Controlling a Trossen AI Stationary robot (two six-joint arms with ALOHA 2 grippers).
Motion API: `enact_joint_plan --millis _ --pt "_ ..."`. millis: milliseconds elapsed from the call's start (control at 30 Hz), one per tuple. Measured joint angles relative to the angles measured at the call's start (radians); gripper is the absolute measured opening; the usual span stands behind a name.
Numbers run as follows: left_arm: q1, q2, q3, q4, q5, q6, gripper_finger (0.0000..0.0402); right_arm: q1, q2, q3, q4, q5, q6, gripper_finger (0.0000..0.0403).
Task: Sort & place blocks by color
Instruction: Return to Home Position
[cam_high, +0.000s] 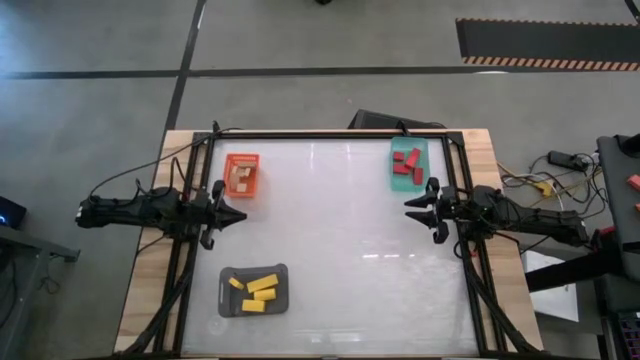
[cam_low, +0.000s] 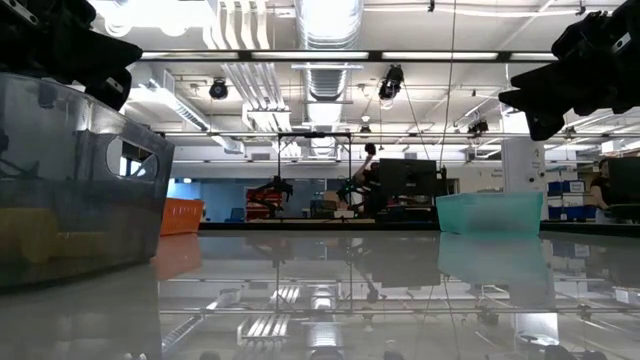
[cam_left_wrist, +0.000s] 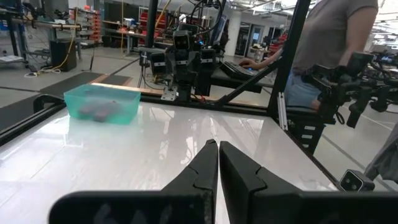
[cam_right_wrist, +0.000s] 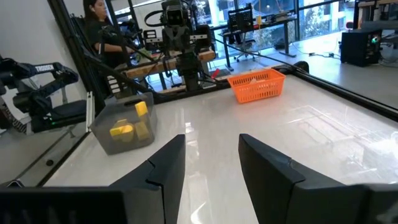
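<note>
Several yellow blocks (cam_high: 260, 290) lie in the grey tray (cam_high: 226, 274) near the front left. Red blocks (cam_high: 405, 163) lie in the green tray (cam_high: 421, 149) at the far right. Pale tan blocks (cam_high: 241, 178) sit in the orange tray (cam_high: 254, 160) at the far left. My left gripper (cam_high: 243, 216) hangs at the table's left side, between the orange and grey trays, shut (cam_left_wrist: 217, 146) and pointing level toward the right. My right gripper (cam_high: 409, 206) hangs at the right side, just in front of the green tray, open (cam_right_wrist: 212, 140) with nothing between its fingers.
The white tabletop (cam_high: 340, 250) lies between the trays, ringed by a black frame rail (cam_high: 455, 180). People stand beyond the table's edges (cam_left_wrist: 323, 43) (cam_right_wrist: 102, 25). Cables and gear (cam_high: 560, 165) lie off the table's right side.
</note>
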Motion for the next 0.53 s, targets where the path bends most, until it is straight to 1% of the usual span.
enact_joint_plan --millis 333,533 --pt "0.000 0.000 0.000 0.000 0.000 0.000 0.0000 0.000 0.000 0.000 0.000 0.000 0.000 0.0131" --pt "0.000 0.000 0.000 0.000 0.000 0.000 0.0000 0.000 0.000 0.000 0.000 0.000 0.000 0.0133"
